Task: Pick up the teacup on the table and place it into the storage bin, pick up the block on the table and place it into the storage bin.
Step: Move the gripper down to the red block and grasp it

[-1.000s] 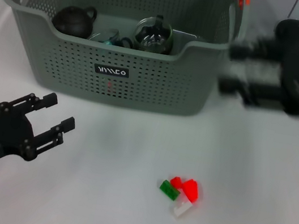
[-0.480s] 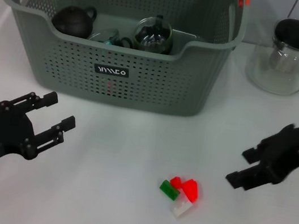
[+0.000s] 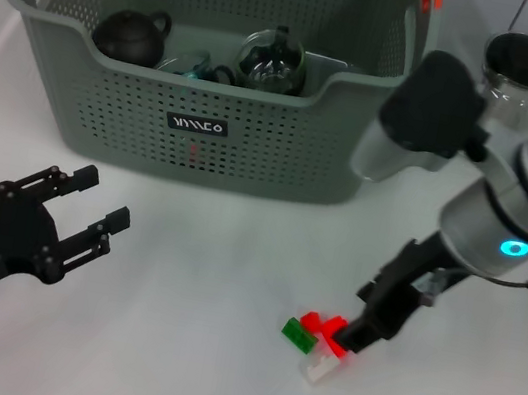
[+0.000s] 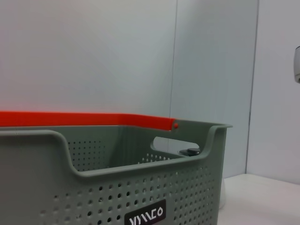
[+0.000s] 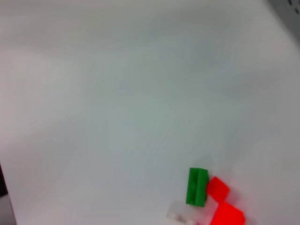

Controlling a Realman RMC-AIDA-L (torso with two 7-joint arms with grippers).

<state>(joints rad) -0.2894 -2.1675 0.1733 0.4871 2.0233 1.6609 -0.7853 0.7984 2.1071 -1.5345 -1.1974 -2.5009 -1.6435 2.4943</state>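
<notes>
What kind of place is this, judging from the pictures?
Probably a robot test bench indoors, not a real kitchen: a plain white table before a bare pale wall, with a storage bin of tea ware, a glass jug and a few toy blocks.

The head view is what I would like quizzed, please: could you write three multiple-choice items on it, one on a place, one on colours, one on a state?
1. Where does the right gripper hang?
A. inside the grey-green perforated plastic storage bin
B. right over the small cluster of plastic blocks
C. at the glass jug with a black lid

2. Which colours does the cluster show?
A. red, green, white
B. blue, yellow
C. all black

3. How are the left gripper fingers?
A. shut on a teacup
B. shut, empty
C. open, empty

Answers: 1 B, its tip meets the red pieces. 2 A, seen in both views. 3 C, a gap shows between them.
</notes>
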